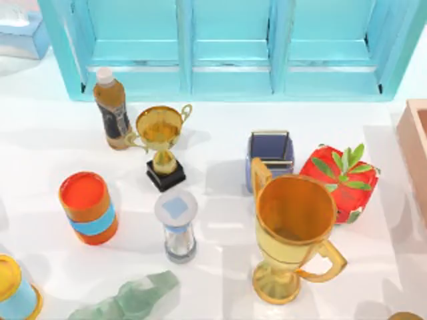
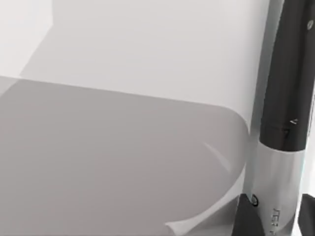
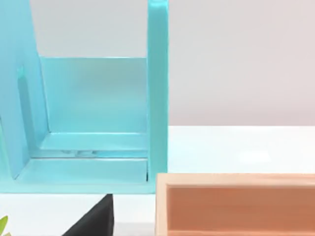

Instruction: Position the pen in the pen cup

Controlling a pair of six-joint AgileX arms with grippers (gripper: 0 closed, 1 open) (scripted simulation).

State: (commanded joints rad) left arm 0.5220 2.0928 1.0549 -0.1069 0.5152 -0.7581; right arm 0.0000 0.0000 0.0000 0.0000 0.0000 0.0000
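Observation:
The pen cup [image 1: 270, 157] is a small square dark-blue holder with a thin metallic rim. It stands right of the table's centre in the top view, just behind the large gold trophy [image 1: 293, 233] and left of a red strawberry-like object [image 1: 341, 181]. The trophy's handle overlaps the cup's near left corner. The pen is between the left gripper's fingers. The left wrist view looks onto a pale surface beside the black and silver pen.
A turquoise shelf [image 1: 227, 47] spans the back. A bottle [image 1: 112, 110], small gold trophy [image 1: 162, 143], orange cylinder with blue band [image 1: 88, 208], hourglass-like jar [image 1: 177, 227] and green shape [image 1: 130, 300] fill the left half. A wooden box [image 1: 415, 143] sits at the right edge.

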